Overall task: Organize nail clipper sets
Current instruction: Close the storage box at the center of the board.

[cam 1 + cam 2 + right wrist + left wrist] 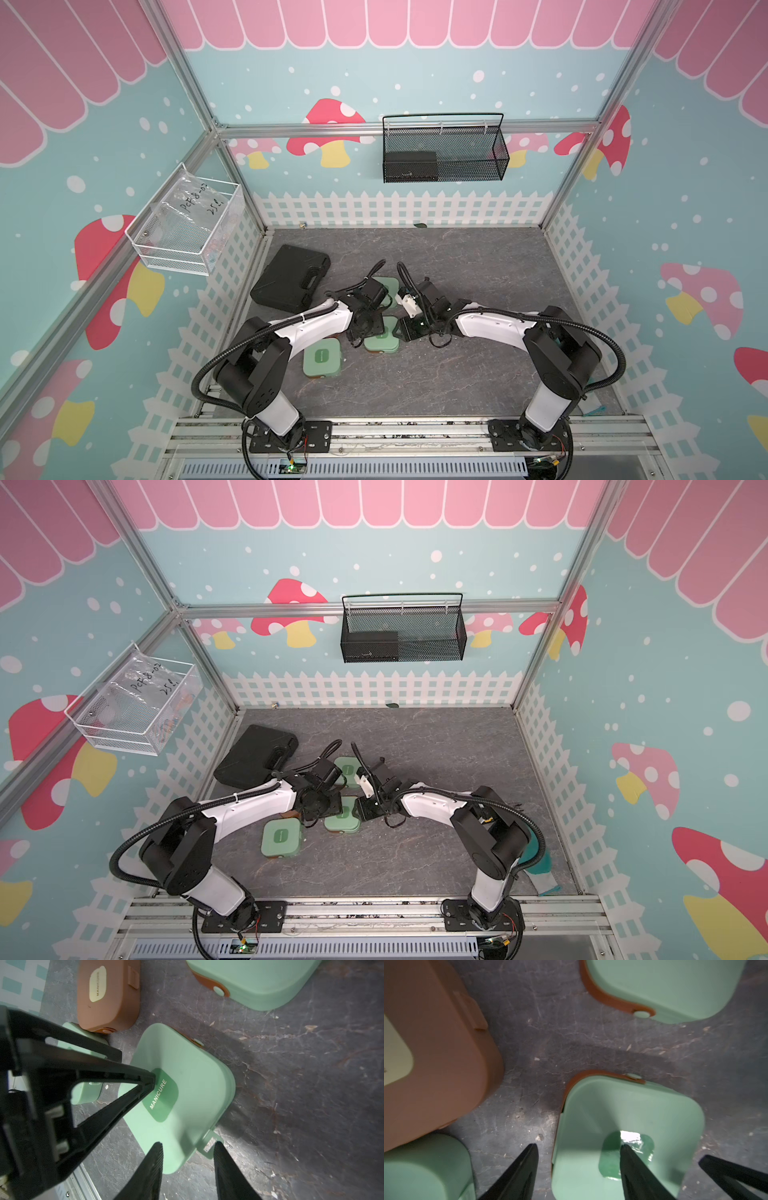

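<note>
Three mint green nail clipper cases and a brown one lie shut on the dark floor. The middle green case carries a dark "MANICURE" label. My left gripper is open: one fingertip rests on that label, the other hangs beside the case's edge. My right gripper is open, its fingers either side of the case's corner by the clasp tab. The brown case lies beyond it. Another green case lies farther back, and one nearer the front left.
A large black case with a handle lies at the back left of the floor. A black mesh basket hangs on the back wall. A white wire basket holding a plastic bag hangs on the left wall. A teal cloth lies at the front right.
</note>
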You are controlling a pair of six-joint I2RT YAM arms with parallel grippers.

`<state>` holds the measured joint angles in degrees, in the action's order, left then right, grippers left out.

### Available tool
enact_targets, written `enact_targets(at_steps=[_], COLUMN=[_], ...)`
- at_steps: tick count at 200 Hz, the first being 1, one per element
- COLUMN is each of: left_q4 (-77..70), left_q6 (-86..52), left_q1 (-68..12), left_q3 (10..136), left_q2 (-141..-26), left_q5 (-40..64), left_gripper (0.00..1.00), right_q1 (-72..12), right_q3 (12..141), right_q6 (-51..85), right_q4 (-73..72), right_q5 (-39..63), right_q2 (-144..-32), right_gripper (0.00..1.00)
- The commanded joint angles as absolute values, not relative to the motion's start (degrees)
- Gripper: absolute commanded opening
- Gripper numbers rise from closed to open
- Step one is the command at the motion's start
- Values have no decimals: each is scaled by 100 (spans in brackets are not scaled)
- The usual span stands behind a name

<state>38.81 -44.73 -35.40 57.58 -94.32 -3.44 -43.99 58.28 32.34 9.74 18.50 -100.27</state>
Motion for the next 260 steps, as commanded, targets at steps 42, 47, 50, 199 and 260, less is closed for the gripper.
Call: enact_targets(at_steps=[42,47,50,199,260], left_q4=[3863,3865,3867,3144,2970], left_q6=[-4430,-4430,-4434,-4864,-4992], left_q1=[-3584,-3577,-3583,-3805,-3948], left_q3=[5731,5717,5713,4978,4905], left_q2=[-9758,-9752,-9748,-9897,-9988], left_q5=[-477,-475,-469,173,254], left_gripper=[65,65,65,65,64], right_q1=[-4456,-4456,-4456,-4474,-4471], right_q3=[5889,5876,5865,4053,3952], right_q6=[3426,3440,3451,4594,4887], right_q4=[853,840,829,-1023,-1835], right_q5=[1811,1811,1813,3134,3482], right_q2=[-10571,-10611,-10628,-10761,-11177], right_gripper=[35,34,34,31,25])
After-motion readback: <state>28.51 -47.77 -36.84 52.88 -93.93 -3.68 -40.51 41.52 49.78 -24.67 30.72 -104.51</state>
